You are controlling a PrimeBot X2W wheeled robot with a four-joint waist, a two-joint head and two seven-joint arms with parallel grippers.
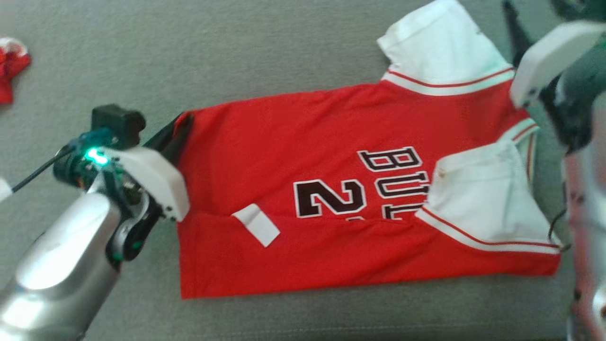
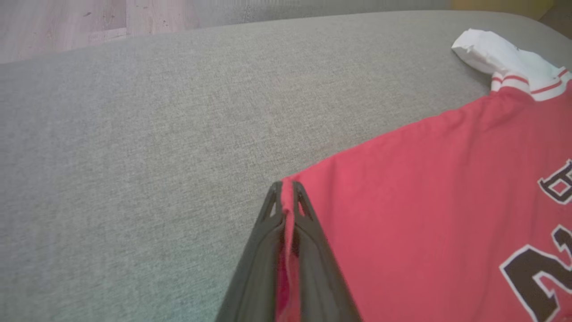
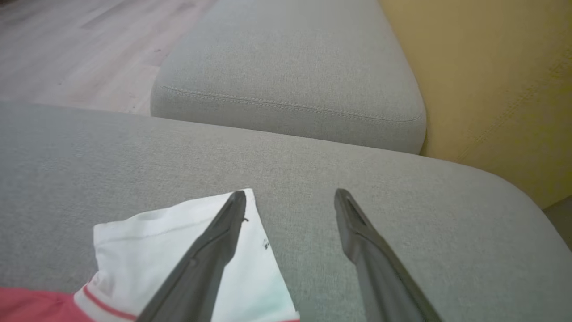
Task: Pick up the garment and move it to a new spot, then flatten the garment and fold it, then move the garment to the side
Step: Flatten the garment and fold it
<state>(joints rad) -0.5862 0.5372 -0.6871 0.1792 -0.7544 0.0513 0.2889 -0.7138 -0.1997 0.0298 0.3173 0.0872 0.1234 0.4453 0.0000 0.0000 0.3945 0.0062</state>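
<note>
Your left arm [image 1: 61, 265] comes into the head view from 7 o'clock, and its silver forearm rises toward 1 o'clock. A green light glows on the left wrist [image 1: 97, 156]. Your left end effector [image 2: 287, 184] has both dark fingers pressed together, pinching the edge of the garment [image 2: 424, 201] between them. In the left wrist view its tips point to 12 o'clock. Your right arm [image 1: 587, 189] stands at 3 o'clock in the head view, with its white wrist housing [image 1: 544, 61] up at 2 o'clock. Your right end effector [image 3: 290, 194] has its fingers spread wide apart, tips toward 12 o'clock in the right wrist view.
</note>
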